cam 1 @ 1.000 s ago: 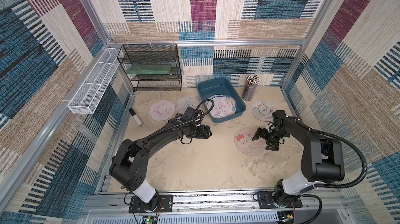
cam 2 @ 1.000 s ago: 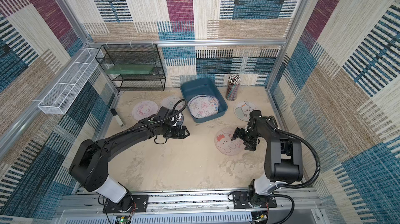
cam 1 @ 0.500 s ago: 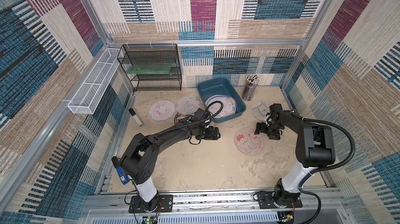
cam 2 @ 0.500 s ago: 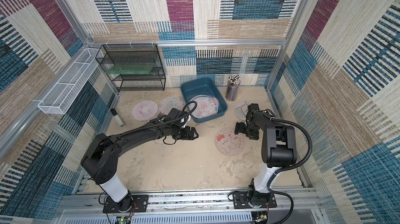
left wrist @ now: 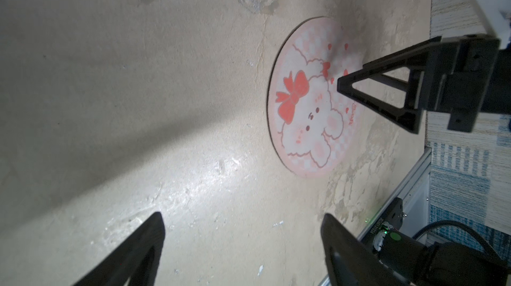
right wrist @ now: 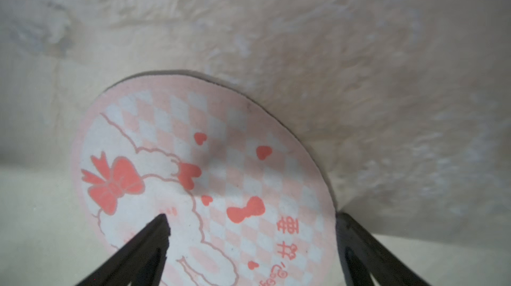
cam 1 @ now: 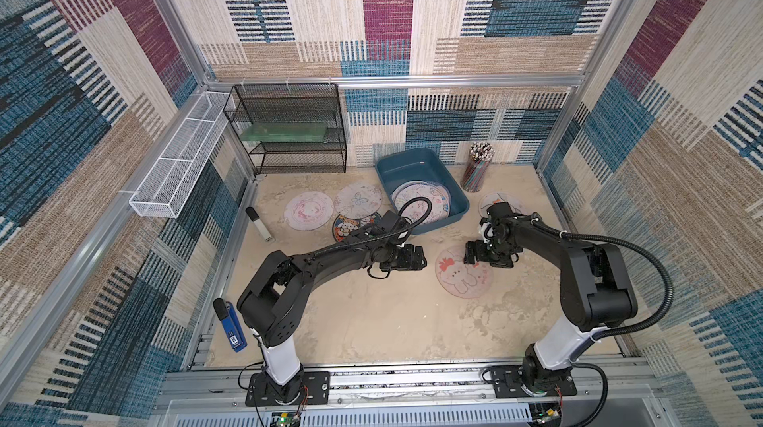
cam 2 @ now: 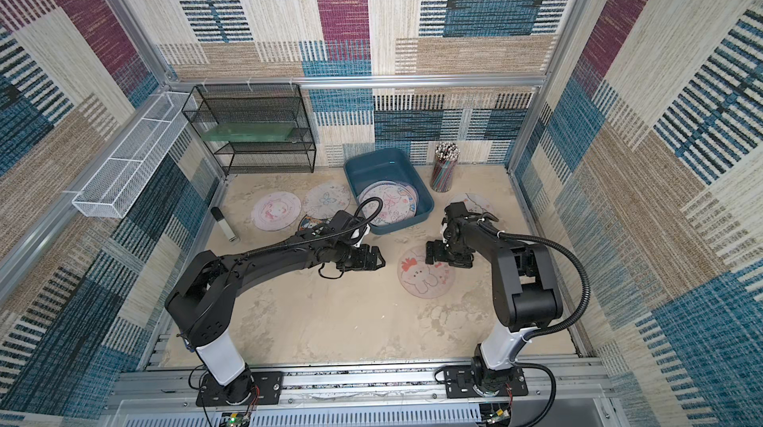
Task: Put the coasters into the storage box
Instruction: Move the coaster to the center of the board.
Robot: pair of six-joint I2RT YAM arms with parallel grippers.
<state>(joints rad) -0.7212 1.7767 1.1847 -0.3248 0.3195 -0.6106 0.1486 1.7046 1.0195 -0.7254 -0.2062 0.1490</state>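
**A:** What's furthest left?

**B:** A white wire-mesh tray (cam 1: 165, 173) on the side wall and a black mesh rack (cam 1: 289, 131) at the back. Then three discs lie flat on the rough, mottled beige table (cam 1: 371, 321). They are a pink-ringed coaster (cam 1: 308, 211), a pale butterfly coaster (cam 1: 357, 200) and a dark blue coaster (cam 1: 351, 226). The blue one is partly under the left arm (cam 1: 330, 256).

**A:** And the left gripper (cam 1: 422, 257)?

**B:** It has its jaws spread wide and holds nothing. It sits over bare table, short of the bunny coaster (cam 1: 464, 278).

**A:** The storage box (cam 1: 406, 158)?

**B:** It is smooth teal plastic with sloping walls and rounded corners, near the back wall. Several thin stacked coasters (cam 1: 417, 197) overlap at its near end.

**A:** Describe the bunny one.

**B:** It is a thin round mat with a dark edge, lying flat on the table. The print is a pink-and-white diamond check with a white bunny, a red bow and hearts. The right gripper (right wrist: 253, 221) is spread wide and straddles its rim. One finger is over the print and the other is just outside the edge. I can't tell whether they touch it.

**A:** Further right?

**B:** A cup of pencils (cam 1: 477, 169), and one more pale coaster (cam 1: 493, 200) partly hidden by the right arm (cam 1: 545, 235).
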